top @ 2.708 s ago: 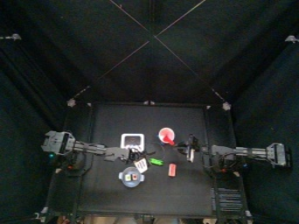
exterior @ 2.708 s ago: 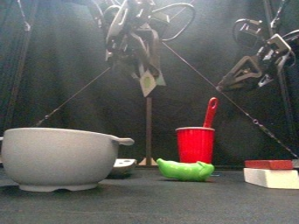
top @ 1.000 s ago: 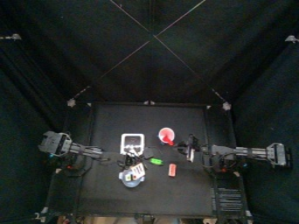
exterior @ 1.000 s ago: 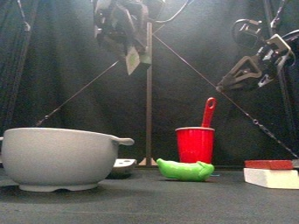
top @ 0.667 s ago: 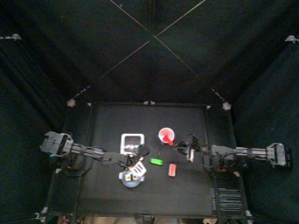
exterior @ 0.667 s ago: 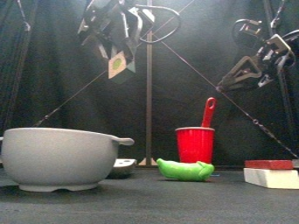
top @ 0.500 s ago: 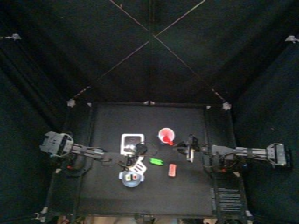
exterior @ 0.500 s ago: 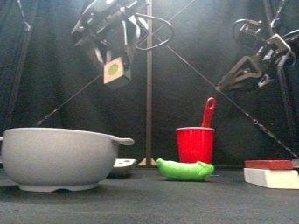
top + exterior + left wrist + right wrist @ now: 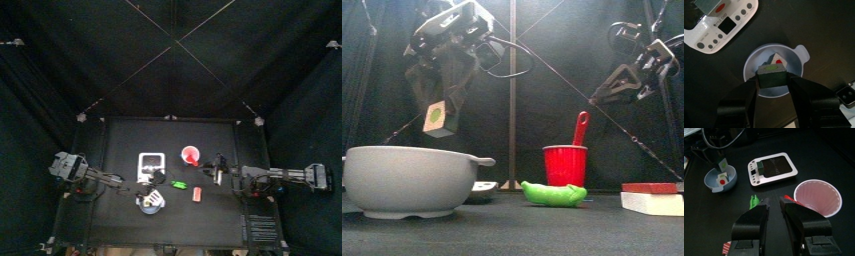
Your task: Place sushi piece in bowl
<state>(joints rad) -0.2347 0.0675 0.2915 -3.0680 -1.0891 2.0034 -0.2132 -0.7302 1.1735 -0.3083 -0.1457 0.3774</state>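
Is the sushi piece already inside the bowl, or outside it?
Outside: the left gripper holds the sushi piece above the bowl.

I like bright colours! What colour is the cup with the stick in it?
The cup is red, and the stick in it is red as well. The front view shows it best.

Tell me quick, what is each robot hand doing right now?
Left gripper: closed on the sushi piece, right above the bowl.
Right gripper: nearly shut, holding nothing, off to the side.
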